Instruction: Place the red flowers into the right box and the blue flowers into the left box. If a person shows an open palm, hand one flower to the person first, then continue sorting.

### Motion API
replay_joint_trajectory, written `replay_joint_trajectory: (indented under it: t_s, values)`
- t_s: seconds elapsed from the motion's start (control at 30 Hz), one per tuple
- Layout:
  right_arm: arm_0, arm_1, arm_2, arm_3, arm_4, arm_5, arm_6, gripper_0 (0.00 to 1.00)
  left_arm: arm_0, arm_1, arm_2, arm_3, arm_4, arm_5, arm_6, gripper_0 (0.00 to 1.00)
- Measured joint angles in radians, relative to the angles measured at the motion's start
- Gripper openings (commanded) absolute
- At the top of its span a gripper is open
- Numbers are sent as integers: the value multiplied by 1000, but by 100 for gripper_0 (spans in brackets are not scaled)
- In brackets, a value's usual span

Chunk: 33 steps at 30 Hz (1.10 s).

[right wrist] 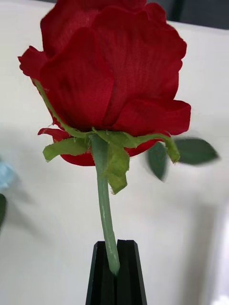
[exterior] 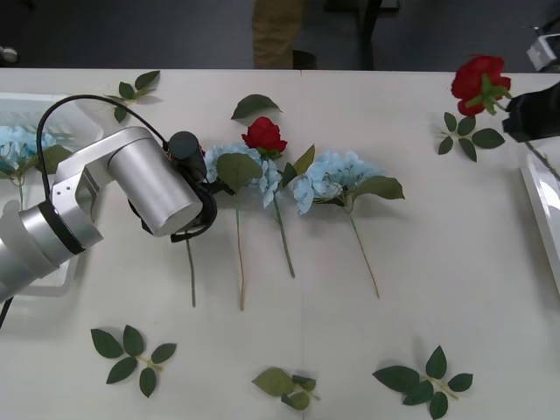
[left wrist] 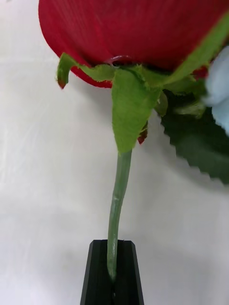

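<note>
right hand: point(right wrist: 116, 271) black fingers closed on a rose stem; sits at the far right table edge, above the right box side
right hand's rose: point(exterior: 478, 80) red head lifted clear of the table, stem point(right wrist: 106, 209) pinched just below the sepals; leaf sprig point(exterior: 465, 133) lies on the table just beside it
left hand: point(left wrist: 112, 274) black fingers clamped narrow on another rose stem, at the left end of the flower row; silver arm point(exterior: 131, 188) covers the head of this rose in the front view
left hand's rose: red head point(left wrist: 129, 33) close above the fingers, a pale blue cluster and a serrated leaf pressing in on one side
flower row: mid table; one red rose point(exterior: 264, 136) lies between two blue flowers point(exterior: 337, 179), heads overlapping, stems pointing toward the robot
left box: point(exterior: 61, 109) white tray at the left table edge, one blue flower point(exterior: 19, 144) inside, partly hidden by the arm
right box: point(exterior: 544, 206) white rim at the right edge, mostly cut off
clutter: loose leaf sprigs near the front edge point(exterior: 131, 354) point(exterior: 424, 381), one by the far left point(exterior: 133, 89), single leaf point(exterior: 254, 106) behind the row
open room: bare table point(exterior: 437, 262) between the row and the right box; far side of the table mostly free
person: khaki trousers point(exterior: 276, 33) behind the far edge, touching nothing
</note>
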Motion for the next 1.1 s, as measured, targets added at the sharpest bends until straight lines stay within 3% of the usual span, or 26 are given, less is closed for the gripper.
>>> replay_joint_trajectory:
  t_s: [0.2, 0.37, 0.5, 0.67, 0.87, 1.1]
  values:
    - [143, -211, -80, 3, -89, 8, 32, 0, -2, 27, 108, -140, 113, 135, 0, 0]
    - [275, -277, -228, 109, -103, 4, 260, 0, -2, 28, 259, -246, 196, 199, 0, 0]
    - [365, -283, -335, 213, -99, -88, 403, 0, -2, 29, 352, -311, 259, 200, -2, 0]
    - [440, -282, -354, 310, -98, -199, 426, 0, -2, 29, 432, -370, 318, 185, -75, 0]
    - [453, -222, -331, 361, -19, -344, 508, 0, -2, 29, 483, -414, 355, 87, -314, 0]
    - [453, -133, -305, 361, 24, -371, 507, 0, -2, 26, 483, -434, 356, -98, -366, 0]
